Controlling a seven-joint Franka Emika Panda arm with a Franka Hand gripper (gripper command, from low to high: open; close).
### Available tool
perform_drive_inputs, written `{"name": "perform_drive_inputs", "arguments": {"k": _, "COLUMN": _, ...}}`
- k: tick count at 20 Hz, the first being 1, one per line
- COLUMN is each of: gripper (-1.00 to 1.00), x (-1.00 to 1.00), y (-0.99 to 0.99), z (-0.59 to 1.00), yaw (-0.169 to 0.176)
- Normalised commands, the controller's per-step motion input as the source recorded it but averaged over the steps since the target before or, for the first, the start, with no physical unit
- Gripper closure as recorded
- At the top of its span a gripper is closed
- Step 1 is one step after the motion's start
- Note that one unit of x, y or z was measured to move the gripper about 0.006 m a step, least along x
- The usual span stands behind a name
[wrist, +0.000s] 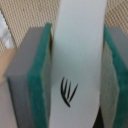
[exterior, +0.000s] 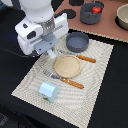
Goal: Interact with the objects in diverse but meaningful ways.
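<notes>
Red tomato (exterior: 95, 8) in dark pot (exterior: 91, 15); grey bowl (exterior: 77, 41) w/ nothing visible inside.

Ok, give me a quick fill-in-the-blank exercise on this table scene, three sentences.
1. The tomato in the dark bowl off the placemat is ___.
2. The tan plate lies between two pieces of cutlery with ___ handles.
3. The pincer clamps a ___ bottle between green pads.

Missing words: red; orange; white.
</notes>
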Motion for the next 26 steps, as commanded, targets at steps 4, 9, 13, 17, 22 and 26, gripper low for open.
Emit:
{"name": "perform_drive_inputs", "arguments": {"k": 4, "gripper": 1.00, "x": 0.07, "y": 0.13, "z": -0.25, "yaw": 0.001}}
{"name": "perform_drive_inputs", "arguments": {"k": 9, "gripper": -1.00, "x": 0.04, "y": 0.10, "z": -0.24, "yaw": 0.000}}
{"name": "perform_drive_inputs", "arguments": {"k": 13, "gripper": -1.00, "x": 0.00, "y": 0.07, "z": -0.24, "yaw": 0.001}}
{"name": "perform_drive_inputs", "arguments": {"k": 17, "gripper": -1.00, "x": 0.01, "y": 0.10, "z": 0.08, "yaw": 0.013}}
{"name": "perform_drive_inputs", "arguments": {"k": 22, "gripper": -1.00, "x": 0.16, "y": 0.25, "z": 1.00, "yaw": 0.006}}
{"name": "perform_drive_inputs", "arguments": {"k": 26, "gripper": -1.00, "x": 0.42, "y": 0.26, "z": 0.90, "yaw": 0.000}}
